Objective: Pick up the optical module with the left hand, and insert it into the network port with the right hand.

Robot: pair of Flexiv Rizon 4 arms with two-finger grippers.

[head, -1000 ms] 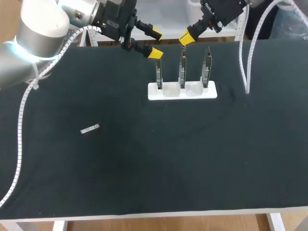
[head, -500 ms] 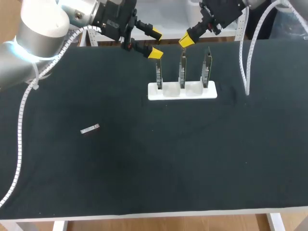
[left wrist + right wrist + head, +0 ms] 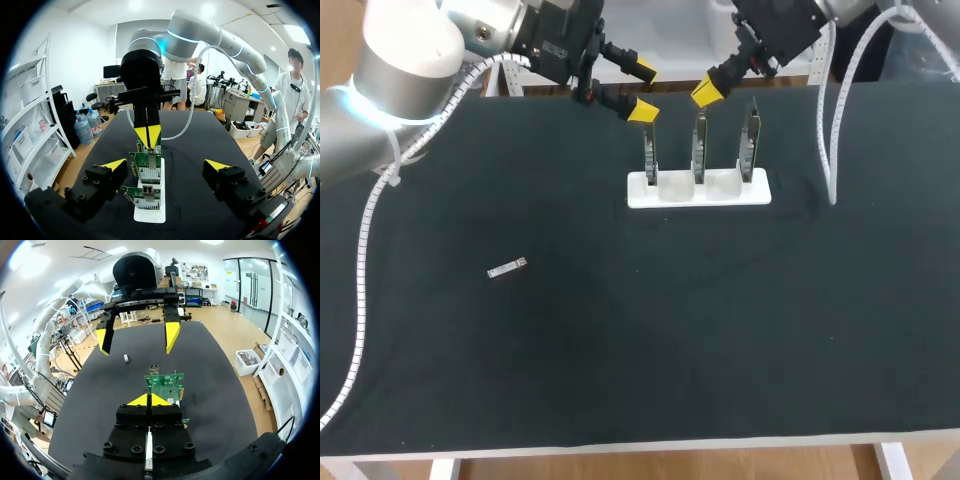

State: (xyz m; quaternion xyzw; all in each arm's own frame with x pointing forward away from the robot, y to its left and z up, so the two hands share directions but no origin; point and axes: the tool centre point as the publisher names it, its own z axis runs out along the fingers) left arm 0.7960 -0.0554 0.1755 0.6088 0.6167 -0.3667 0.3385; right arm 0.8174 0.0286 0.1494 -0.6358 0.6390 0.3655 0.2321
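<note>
Left end effector (image 3: 642,91), spread and empty, hangs at the tabletop's (image 3: 620,360) 12 o'clock edge. The optical module (image 3: 506,269) lies flat, well apart toward 7 o'clock. We should come down straddling its long sides. Right end effector (image 3: 708,92), pressed together, hovers over the port cards (image 3: 699,150) in their white holder (image 3: 698,192), close beside our left, so we'd back off from them first.

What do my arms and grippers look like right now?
The left arm and right arm are silver-grey, each with a light-blue ring. White coiled cable runs along each. The left gripper and right gripper are black, boxy, with bright yellow wedge tips.
</note>
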